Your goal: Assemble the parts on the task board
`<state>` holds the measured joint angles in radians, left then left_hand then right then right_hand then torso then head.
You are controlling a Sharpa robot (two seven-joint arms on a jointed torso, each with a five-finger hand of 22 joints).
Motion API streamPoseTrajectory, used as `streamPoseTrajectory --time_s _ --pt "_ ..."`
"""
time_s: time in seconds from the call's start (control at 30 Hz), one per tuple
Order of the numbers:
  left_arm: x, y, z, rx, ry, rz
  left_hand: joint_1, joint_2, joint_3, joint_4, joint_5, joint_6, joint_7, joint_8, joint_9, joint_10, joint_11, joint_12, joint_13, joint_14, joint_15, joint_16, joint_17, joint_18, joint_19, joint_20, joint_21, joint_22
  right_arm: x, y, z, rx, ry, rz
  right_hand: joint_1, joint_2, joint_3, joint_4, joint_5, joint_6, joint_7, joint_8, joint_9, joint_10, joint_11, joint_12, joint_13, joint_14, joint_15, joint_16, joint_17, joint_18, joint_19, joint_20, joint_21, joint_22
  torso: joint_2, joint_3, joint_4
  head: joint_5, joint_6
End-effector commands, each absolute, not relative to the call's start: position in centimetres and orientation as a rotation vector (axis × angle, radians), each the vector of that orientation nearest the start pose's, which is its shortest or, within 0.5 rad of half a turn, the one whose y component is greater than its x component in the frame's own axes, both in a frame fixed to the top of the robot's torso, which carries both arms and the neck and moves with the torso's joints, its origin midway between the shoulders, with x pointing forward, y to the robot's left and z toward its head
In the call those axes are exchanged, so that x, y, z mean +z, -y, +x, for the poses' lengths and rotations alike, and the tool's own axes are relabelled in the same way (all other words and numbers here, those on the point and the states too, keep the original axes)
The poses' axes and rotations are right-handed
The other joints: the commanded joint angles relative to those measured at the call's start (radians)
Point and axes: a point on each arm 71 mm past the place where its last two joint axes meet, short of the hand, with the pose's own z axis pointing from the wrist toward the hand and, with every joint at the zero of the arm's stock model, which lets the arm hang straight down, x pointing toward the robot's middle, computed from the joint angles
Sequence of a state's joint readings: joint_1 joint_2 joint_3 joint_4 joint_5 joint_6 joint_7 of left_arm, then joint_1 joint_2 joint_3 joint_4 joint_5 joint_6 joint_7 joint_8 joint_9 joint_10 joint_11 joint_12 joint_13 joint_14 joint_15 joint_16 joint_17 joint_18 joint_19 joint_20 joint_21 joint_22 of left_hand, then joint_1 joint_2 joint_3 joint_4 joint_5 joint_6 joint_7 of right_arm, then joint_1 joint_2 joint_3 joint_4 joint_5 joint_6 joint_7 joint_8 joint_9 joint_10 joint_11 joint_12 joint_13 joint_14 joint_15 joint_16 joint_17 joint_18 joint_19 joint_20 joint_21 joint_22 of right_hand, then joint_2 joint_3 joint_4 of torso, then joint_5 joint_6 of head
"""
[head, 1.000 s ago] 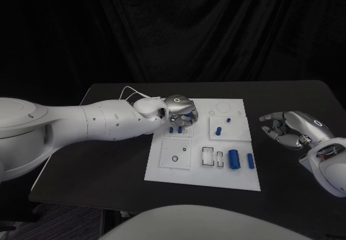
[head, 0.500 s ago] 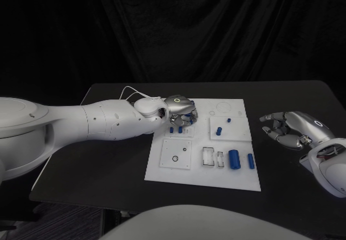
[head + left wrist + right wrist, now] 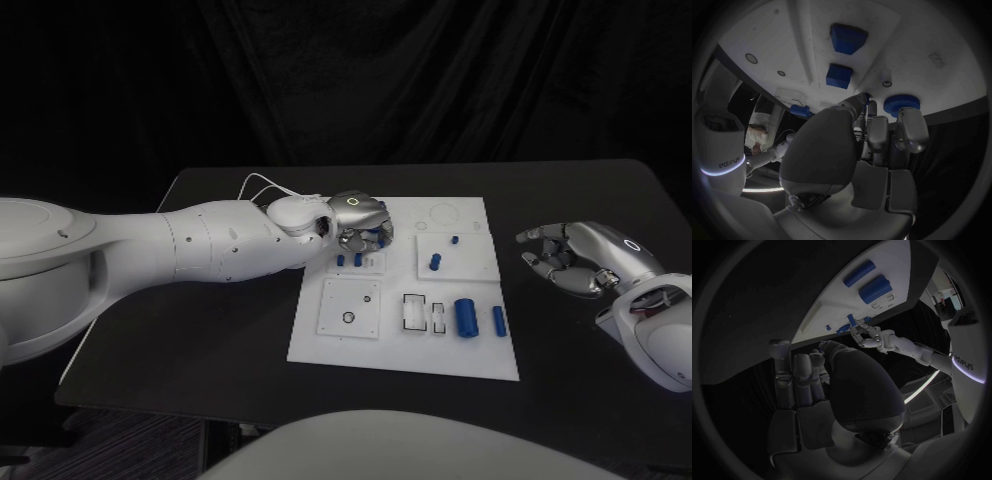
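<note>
You are looking at the white task board (image 3: 335, 340) lying in the middle of the black worktop (image 3: 216, 330). Your left hand (image 3: 361, 222) is reaching over the board's corner at about eleven o'clock, fingers pointing down. The right wrist view is showing a small blue part (image 3: 851, 319) at those fingertips (image 3: 859, 331), and this hand is closing on that part. In the left wrist view a round blue toothed part (image 3: 901, 103) is sitting on the board just beyond the fingers. Two small blue pegs (image 3: 348, 259) are standing just below the hand, toward six o'clock. Two blue cylinders (image 3: 466, 317) are lying at the board's four o'clock side. Your right hand (image 3: 574, 260) is hovering off the board at three o'clock, fingers curled and apart, holding nothing.
</note>
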<state>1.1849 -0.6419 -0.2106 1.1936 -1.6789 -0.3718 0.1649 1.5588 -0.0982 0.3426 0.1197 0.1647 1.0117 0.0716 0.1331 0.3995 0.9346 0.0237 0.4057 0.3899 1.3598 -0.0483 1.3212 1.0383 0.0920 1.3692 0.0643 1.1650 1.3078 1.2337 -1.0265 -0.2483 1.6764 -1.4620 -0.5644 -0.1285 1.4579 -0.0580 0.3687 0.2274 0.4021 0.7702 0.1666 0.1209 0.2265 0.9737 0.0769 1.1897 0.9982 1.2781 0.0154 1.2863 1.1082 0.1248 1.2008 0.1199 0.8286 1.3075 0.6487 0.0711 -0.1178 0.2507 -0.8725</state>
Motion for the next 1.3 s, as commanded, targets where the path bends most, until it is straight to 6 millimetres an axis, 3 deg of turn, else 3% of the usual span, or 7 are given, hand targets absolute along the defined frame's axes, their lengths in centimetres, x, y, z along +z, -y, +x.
streamPoseTrajectory --time_s 0.03,0.33,0.6,0.7,1.07,1.17,1.3 --pt "-26.4 -17.9 50.0 -0.625 -1.642 0.620 0.001 0.014 0.001 -0.007 -0.006 0.009 0.001 0.008 0.003 0.008 -0.002 0.008 0.003 0.001 -0.003 0.007 0.002 -0.008 0.005 -0.002 0.006 0.154 -21.7 25.2 43.0 0.584 -1.625 -0.078 -0.003 -0.004 0.007 0.002 0.005 0.008 0.002 0.003 -0.001 -0.002 0.003 -0.002 0.000 0.002 0.000 -0.002 -0.001 0.018 0.003 0.002 -0.005 0.071 0.001 -0.0001 -0.0007 0.000 0.000" --pt "-25.5 -18.6 49.4 -0.648 -1.553 0.599 0.001 0.017 -0.002 -0.011 -0.005 0.019 0.004 0.013 0.006 0.016 -0.002 0.013 0.006 0.004 -0.004 0.009 0.004 -0.010 0.011 -0.003 0.018 0.157 -21.7 25.3 43.0 0.580 -1.628 -0.072 -0.003 -0.003 0.008 0.001 0.005 0.009 0.002 0.003 -0.002 -0.006 0.003 -0.004 -0.004 -0.001 0.001 -0.004 -0.005 0.019 0.001 0.003 -0.009 0.071 0.000 0.0001 -0.0002 -0.008 0.000" --pt "-22.8 -20.2 48.9 -0.647 -1.454 0.569 -0.003 0.014 -0.005 -0.010 -0.010 0.025 0.002 0.016 0.008 0.018 -0.004 0.012 0.005 0.003 -0.004 0.006 -0.002 -0.008 0.004 -0.003 0.003 0.153 -21.8 25.3 43.1 0.576 -1.634 -0.074 -0.003 -0.004 0.008 0.001 0.004 0.009 0.002 0.003 -0.002 -0.009 0.003 -0.006 -0.006 -0.003 0.001 -0.006 -0.007 0.019 0.001 0.003 -0.011 0.070 0.000 -0.0011 -0.0002 0.008 0.000" --pt "-22.3 -20.9 48.6 -0.643 -1.444 0.563 -0.005 0.014 -0.006 -0.009 -0.012 0.025 -0.002 0.017 0.008 0.022 -0.010 0.013 0.005 0.004 -0.006 0.006 0.000 -0.007 0.001 -0.003 -0.002 0.151 -21.8 25.2 43.2 0.578 -1.635 -0.076 -0.004 -0.005 0.008 0.001 0.004 0.009 0.002 0.003 -0.002 -0.011 0.003 -0.007 -0.008 -0.003 0.001 -0.006 -0.008 0.019 0.000 0.003 -0.012 0.070 0.000 -0.0013 0.0005 0.005 0.000" --pt "-22.6 -22.5 48.4 -0.608 -1.501 0.550 -0.014 0.013 -0.013 -0.006 -0.008 0.044 -0.003 0.026 0.013 0.046 -0.013 0.015 0.004 -0.003 -0.009 -0.002 -0.016 -0.004 -0.005 -0.004 -0.015 0.148 -21.8 25.2 43.2 0.579 -1.637 -0.078 -0.005 -0.006 0.008 0.001 0.004 0.009 0.003 0.002 -0.003 -0.014 0.004 -0.009 -0.011 -0.006 0.001 -0.008 -0.011 0.020 -0.001 0.003 -0.015 0.069 -0.002 0.0018 -0.0003 -0.005 0.000" --pt "-22.8 -22.7 48.4 -0.600 -1.514 0.547 -0.014 0.013 -0.013 -0.006 -0.008 0.043 -0.002 0.025 0.012 0.045 -0.011 0.014 0.003 -0.004 -0.008 -0.002 -0.017 -0.004 -0.007 -0.004 -0.017 0.147 -21.8 25.2 43.1 0.581 -1.636 -0.079 -0.005 -0.006 0.008 0.001 0.004 0.009 0.003 0.002 -0.003 -0.014 0.004 -0.009 -0.011 -0.006 0.001 -0.008 -0.011 0.020 -0.001 0.003 -0.015 0.069 0.000 -0.0012 0.0015 -0.008 0.000" --pt "-23.1 -22.8 48.5 -0.594 -1.526 0.543 -0.014 0.013 -0.012 -0.006 -0.010 0.042 -0.002 0.024 0.012 0.045 -0.011 0.012 0.002 -0.008 -0.007 -0.007 -0.027 -0.002 -0.011 -0.004 -0.025 0.145 -21.8 25.2 43.1 0.580 -1.636 -0.079 -0.005 -0.006 0.008 0.001 0.004 0.009 0.003 0.002 -0.003 -0.014 0.004 -0.009 -0.011 -0.006 0.001 -0.008 -0.011 0.020 -0.001 0.003 -0.015 0.069 0.000 -0.0004 -0.0003 -0.007 0.000"
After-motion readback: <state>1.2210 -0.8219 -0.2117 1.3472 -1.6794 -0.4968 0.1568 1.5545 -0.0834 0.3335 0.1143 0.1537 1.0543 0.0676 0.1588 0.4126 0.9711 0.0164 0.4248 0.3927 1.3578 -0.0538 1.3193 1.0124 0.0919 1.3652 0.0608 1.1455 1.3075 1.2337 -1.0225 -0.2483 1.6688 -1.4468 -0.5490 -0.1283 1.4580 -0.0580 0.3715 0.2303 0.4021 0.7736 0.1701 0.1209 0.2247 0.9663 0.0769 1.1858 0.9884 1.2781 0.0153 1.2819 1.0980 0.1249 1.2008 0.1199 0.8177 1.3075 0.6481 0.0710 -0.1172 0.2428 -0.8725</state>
